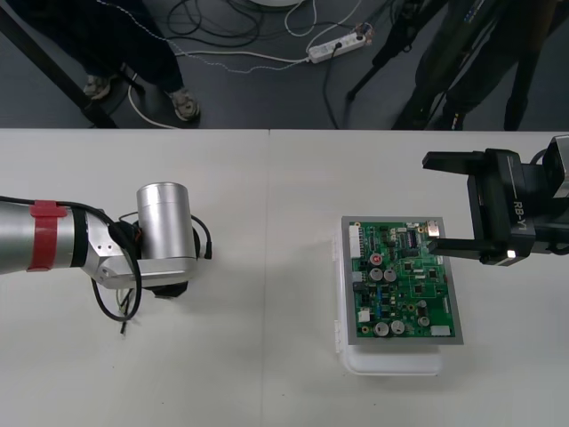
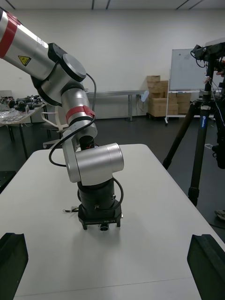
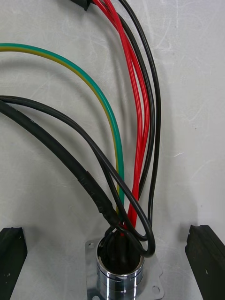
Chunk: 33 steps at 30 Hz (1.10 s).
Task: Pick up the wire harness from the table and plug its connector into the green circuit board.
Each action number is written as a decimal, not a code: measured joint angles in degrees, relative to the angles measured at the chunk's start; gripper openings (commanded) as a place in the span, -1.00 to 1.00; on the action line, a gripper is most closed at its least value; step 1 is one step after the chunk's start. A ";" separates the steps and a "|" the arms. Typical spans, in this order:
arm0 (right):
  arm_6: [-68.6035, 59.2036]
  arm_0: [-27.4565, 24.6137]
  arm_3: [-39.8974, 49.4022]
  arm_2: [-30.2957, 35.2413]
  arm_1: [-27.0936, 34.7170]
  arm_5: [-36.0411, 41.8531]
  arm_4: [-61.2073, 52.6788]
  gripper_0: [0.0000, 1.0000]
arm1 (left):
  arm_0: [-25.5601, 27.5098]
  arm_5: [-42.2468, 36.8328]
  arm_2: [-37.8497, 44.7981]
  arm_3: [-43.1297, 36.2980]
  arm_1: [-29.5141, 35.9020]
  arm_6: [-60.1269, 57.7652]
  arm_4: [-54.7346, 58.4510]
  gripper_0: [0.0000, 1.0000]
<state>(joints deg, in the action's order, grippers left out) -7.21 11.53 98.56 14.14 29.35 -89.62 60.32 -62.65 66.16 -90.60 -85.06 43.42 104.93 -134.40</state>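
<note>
1. From above, the left gripper [image 1: 165, 286] points straight down at the table [image 1: 267, 356] on its left side, tucked under its silver wrist. A bit of the harness [image 1: 124, 320] pokes out just beside it. The right gripper [image 1: 432, 203] hovers over the far right corner of the green circuit board [image 1: 404, 280], its pincer spread wide with nothing in it. The board sits on its white base [image 1: 391, 363], well apart from the harness.
2. Right wrist camera: its own fingers [image 2: 12, 262] stand far apart. Across the table, the left gripper is down at the tabletop.
3. Left wrist camera: the fingers [image 3: 206, 255] are apart on either side of the round metal socket [image 3: 119, 274], not touching it. The red, green and black wires [image 3: 142, 117] run away from the socket over the table.
</note>
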 measured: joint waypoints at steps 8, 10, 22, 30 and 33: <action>-0.02 0.00 0.00 0.00 0.00 0.00 0.00 1.00 | 0.00 0.07 0.00 0.21 -0.25 -0.01 -0.02 0.00; -0.03 0.00 0.00 0.00 0.00 0.00 0.00 1.00 | 0.00 0.11 0.00 0.25 -0.37 -0.01 -0.02 -1.00; -0.71 0.00 0.00 0.00 0.00 0.00 0.00 1.00 | 0.00 0.12 0.00 0.52 -0.84 -0.13 -0.14 -1.00; -3.57 0.00 0.00 0.00 0.00 0.00 0.00 1.00 | 0.00 0.12 0.04 0.53 -0.89 -0.18 -0.96 -1.00; -3.57 0.00 0.00 0.00 0.00 0.00 0.00 1.00 | 0.00 0.12 0.24 0.61 -0.89 -0.20 -1.19 -1.00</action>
<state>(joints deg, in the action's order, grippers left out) -10.77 11.52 98.56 14.14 29.35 -89.62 60.32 -62.65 66.28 -90.36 -84.45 42.53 104.73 -135.59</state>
